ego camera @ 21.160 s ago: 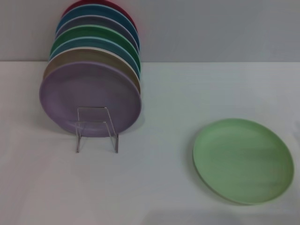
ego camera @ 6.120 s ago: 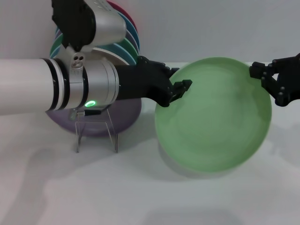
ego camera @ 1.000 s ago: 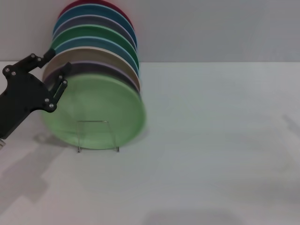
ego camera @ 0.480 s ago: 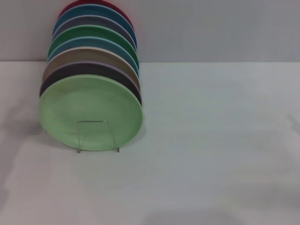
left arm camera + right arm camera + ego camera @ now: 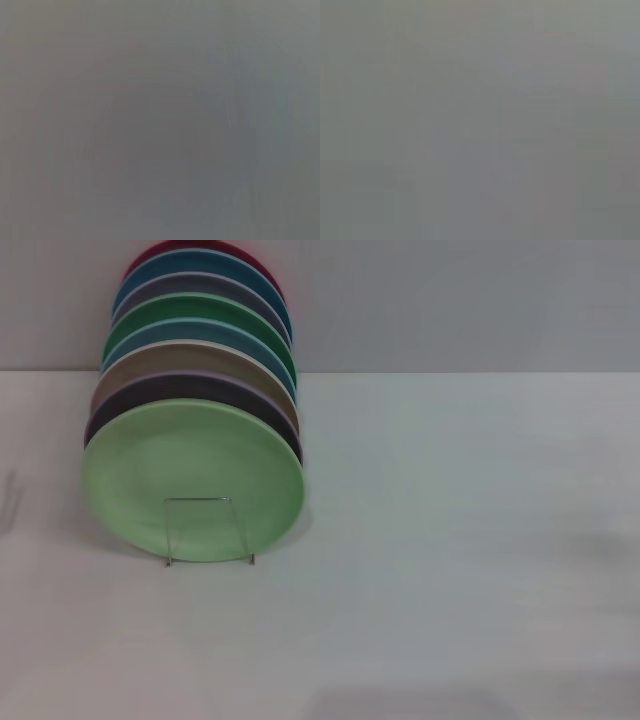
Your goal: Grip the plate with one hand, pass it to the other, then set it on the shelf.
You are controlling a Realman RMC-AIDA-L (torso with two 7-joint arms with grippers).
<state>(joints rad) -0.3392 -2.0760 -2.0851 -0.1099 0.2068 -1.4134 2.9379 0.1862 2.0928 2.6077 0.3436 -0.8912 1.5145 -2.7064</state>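
Standing on its edge at the front of the row, the light green plate (image 5: 193, 480) rests in the wire shelf (image 5: 207, 530), whose thin metal loop crosses the lower part of the plate's face. The plate leans a little backward against the lilac plate (image 5: 150, 392) directly behind it, of which only the dark upper rim shows. Behind that come a tan plate (image 5: 190, 355), a blue one, a darker green plate (image 5: 200, 310), a grey-violet one, another blue one and a red plate (image 5: 200, 248) at the very back, all upright and closely packed. The shelf stands on the left part of the white table (image 5: 450, 540).

No arm and no gripper appears in the head view, so the pose of the arms cannot be described. Both wrist views show only a plain grey field with nothing to recognise in it. For this reason it is not possible to say whether the left or the right gripper has its fingers apart or together, and nothing is seen touching the plate.
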